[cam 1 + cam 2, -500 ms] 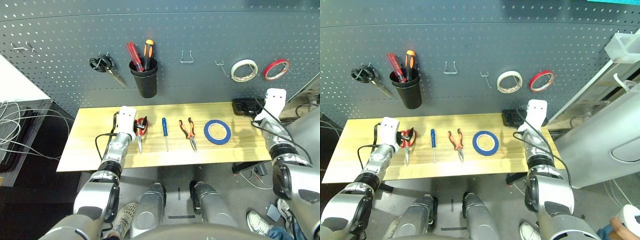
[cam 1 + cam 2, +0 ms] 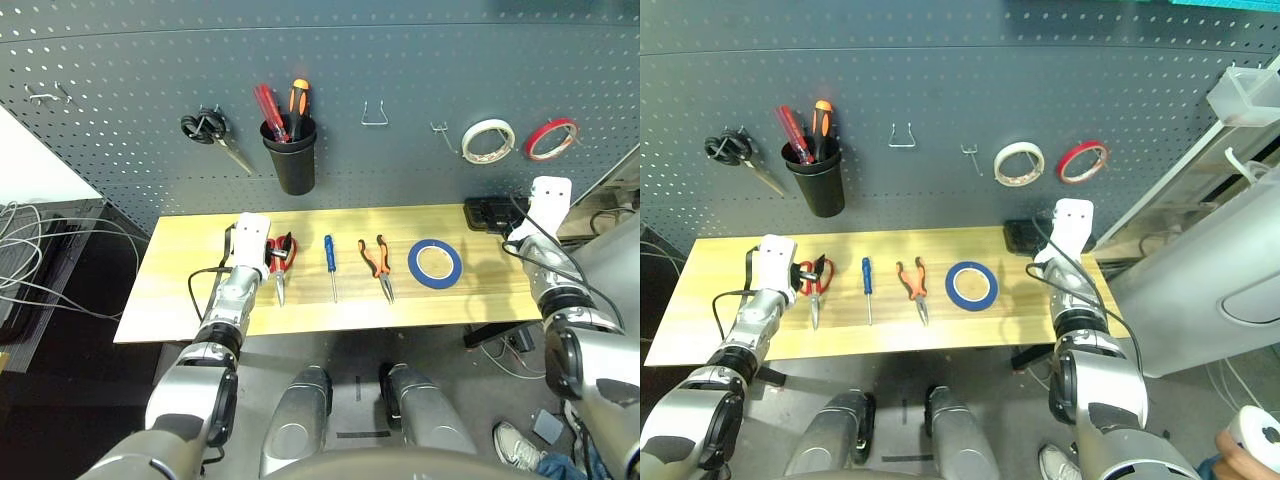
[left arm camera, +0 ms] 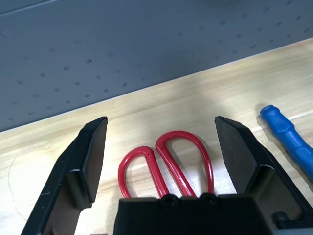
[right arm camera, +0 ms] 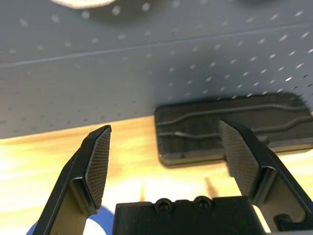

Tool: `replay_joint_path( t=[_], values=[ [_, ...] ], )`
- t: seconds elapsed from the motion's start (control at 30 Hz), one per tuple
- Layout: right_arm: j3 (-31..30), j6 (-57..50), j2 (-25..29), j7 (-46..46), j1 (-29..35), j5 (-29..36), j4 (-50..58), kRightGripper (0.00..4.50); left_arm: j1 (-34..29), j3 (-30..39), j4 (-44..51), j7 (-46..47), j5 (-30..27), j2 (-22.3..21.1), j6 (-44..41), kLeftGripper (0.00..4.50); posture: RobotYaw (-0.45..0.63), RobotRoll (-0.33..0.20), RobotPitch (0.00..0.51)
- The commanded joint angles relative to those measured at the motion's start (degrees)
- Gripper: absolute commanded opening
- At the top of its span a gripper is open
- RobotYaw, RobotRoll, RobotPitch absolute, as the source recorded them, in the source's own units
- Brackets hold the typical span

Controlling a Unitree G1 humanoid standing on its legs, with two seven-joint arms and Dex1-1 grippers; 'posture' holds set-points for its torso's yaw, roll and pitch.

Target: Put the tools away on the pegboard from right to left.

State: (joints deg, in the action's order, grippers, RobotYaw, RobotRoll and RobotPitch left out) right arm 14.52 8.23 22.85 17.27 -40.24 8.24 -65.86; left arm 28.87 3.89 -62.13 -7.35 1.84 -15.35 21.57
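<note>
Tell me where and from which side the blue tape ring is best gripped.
Probably across its band at the right edge, from above. The blue tape ring lies flat on the table, so one finger could drop into the open centre and the other outside. The open right gripper is on that side; the pliers lie close on its left.

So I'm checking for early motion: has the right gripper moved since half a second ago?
No. The right gripper, open, sits in the same spot beside the black block at the table's back right corner.
</note>
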Motion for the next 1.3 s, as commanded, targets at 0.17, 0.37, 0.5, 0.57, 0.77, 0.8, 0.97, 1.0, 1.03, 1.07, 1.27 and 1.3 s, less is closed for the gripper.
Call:
replay_joint_path(
  t=[0.17, 0.37, 0.5, 0.57, 0.77, 0.8, 0.97, 1.0, 1.03, 1.07, 1.27, 1.3],
  values=[
    [-0.6, -6.7, -3.1, 2.1, 1.3, 0.0, -0.8, 4.50, -3.1, 0.6, 2.9, -1.6, -0.7, -0.6, -3.1, 4.48, 0.06, 0.000, 0.185],
    [-1.3, -11.4, -3.9, 0.8, 1.3, -0.7, -0.9, 4.50, -5.6, -0.6, 6.8, -1.9, 0.5, -0.6, -5.7, 4.48, 0.06, 0.000, 0.193],
    [-2.3, -14.2, -4.1, 0.0, 1.5, -1.3, -1.2, 4.50, -6.1, -0.7, 8.5, -2.7, 0.1, -0.1, -7.2, 4.48, 0.07, 0.000, 0.196],
    [-2.6, -15.1, -4.3, -0.5, 1.6, -1.5, -1.4, 4.50, -6.1, -0.9, 9.0, -2.7, 0.4, 0.0, -7.8, 4.48, 0.07, 0.000, 0.198],
    [-3.1, -16.8, -5.2, -2.4, 1.4, -2.2, -2.5, 4.50, -6.7, -1.0, 10.5, -2.5, 0.6, -0.1, -9.0, 4.48, 0.09, 0.000, 0.208],
    [-3.1, -17.1, -5.3, -2.8, 1.3, -2.4, -2.8, 4.50, -6.9, -1.0, 10.9, -2.5, 0.5, -0.1, -9.3, 4.48, 0.09, 0.000, 0.211],
    [-3.1, -18.0, -6.1, -4.4, 1.2, -2.9, -4.0, 4.50, -9.1, -0.8, 14.1, -2.7, 0.2, -0.3, -10.8, 4.48, 0.11, 0.000, 0.230],
    [-3.0, -18.0, -6.3, -4.7, 1.2, -3.0, -4.2, 4.50, -9.8, -0.8, 15.0, -2.8, 0.1, -0.3, -11.2, 4.48, 0.11, 0.000, 0.234],
    [-3.0, -18.1, -6.4, -4.9, 1.2, -3.0, -4.3, 4.50, -10.5, -0.7, 16.0, -2.9, 0.1, -0.4, -11.7, 4.48, 0.12, 0.000, 0.241],
    [-3.0, -18.2, -6.6, -5.1, 1.3, -3.0, -4.4, 4.50, -11.0, -0.7, 16.8, -2.9, 0.0, -0.5, -12.0, 4.48, 0.12, 0.000, 0.241],
    [-3.6, -19.0, -6.9, -6.3, 1.6, -3.9, -5.1, 4.50, -13.8, -0.5, 21.1, -3.2, -0.2, -0.7, -14.1, 4.48, 0.13, 0.000, 0.249],
    [-3.6, -19.2, -6.9, -6.4, 1.6, -3.9, -5.2, 4.50, -14.0, -0.5, 21.5, -3.2, -0.2, -0.7, -14.4, 4.48, 0.13, 0.000, 0.248]
  ],
)
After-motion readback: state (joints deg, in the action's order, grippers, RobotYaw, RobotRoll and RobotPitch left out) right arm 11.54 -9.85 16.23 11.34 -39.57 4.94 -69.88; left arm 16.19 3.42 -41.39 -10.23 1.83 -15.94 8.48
